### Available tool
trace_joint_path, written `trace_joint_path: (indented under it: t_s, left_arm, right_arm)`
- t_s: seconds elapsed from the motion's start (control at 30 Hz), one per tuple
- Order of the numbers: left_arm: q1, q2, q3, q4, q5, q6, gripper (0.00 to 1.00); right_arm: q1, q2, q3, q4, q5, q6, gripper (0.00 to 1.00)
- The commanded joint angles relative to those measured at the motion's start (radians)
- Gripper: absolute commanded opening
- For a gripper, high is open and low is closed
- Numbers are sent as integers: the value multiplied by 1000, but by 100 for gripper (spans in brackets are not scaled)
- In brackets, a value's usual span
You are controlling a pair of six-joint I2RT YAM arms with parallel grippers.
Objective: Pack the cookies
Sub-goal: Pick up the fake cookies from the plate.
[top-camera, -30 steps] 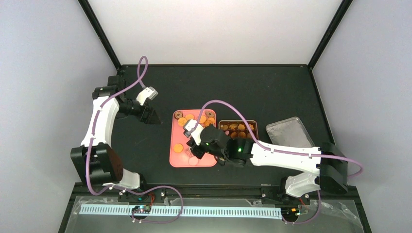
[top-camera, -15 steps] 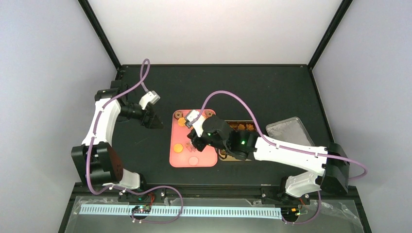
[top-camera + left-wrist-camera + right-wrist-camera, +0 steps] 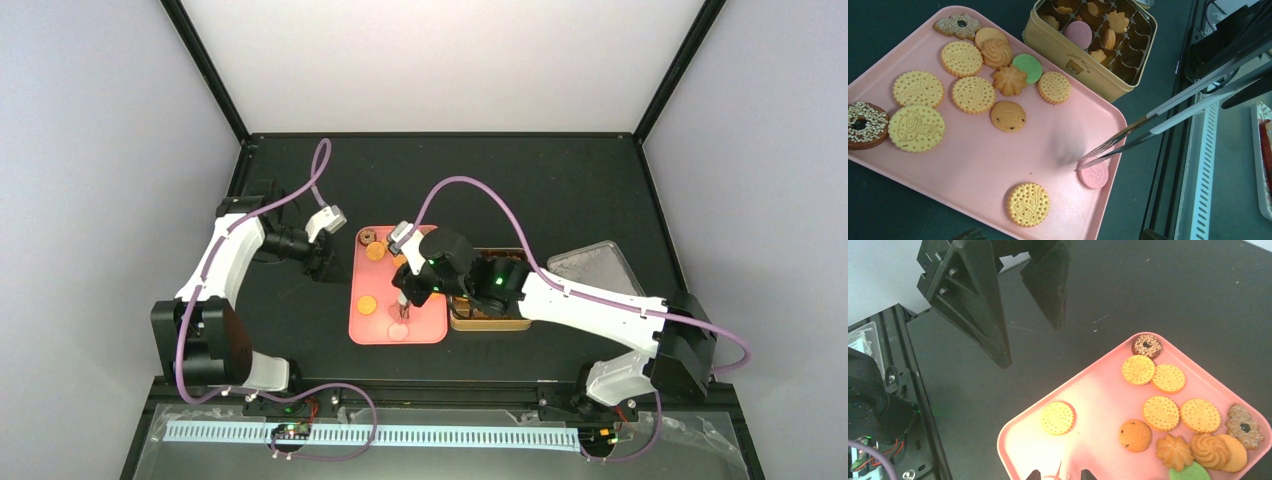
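Several cookies lie on a pink tray [image 3: 973, 165], mostly yellow and orange ones [image 3: 973, 93], with one yellow cookie [image 3: 1028, 204] alone near the front. My right gripper [image 3: 405, 287] is shut on metal tongs [image 3: 1168, 107]. The tong tips touch a pink cookie [image 3: 1093, 175] at the middle of the tray's front edge. In the right wrist view only my right gripper's fingertips [image 3: 1058, 474] show at the bottom edge. My left gripper [image 3: 322, 258] is open and empty beside the tray's left edge; it also shows in the right wrist view [image 3: 1032, 344].
A golden tin [image 3: 1083, 70] with divided cells holds several cookies and stands right of the tray [image 3: 375, 325]. Its grey lid [image 3: 597, 268] lies further right. The table's front rail [image 3: 1198, 150] runs close to the tray.
My left gripper has moved right, up to the tray's left edge. My right gripper has shifted back over the tray, and the tongs now point down at the pink cookie.
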Motion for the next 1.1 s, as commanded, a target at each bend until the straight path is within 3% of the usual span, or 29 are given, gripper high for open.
trace_joint_path:
  t_s: [0.0,0.2,0.57,1.07]
  left_arm:
    - [-2,13,41,2,1,27,83]
    - [-2,21,52,-6,-25,17,83]
    - [-2,16,64,-6,-36,3,83]
    - [-2,9,72,-5,-54,-10,83]
  right_arm:
    - [3,13,5,46,-57,30,9]
    - [4,21,11,41,-49,30,12]
    - [16,30,-4,28,-33,21,30]
    - [26,70,0,61,-61,21,28]
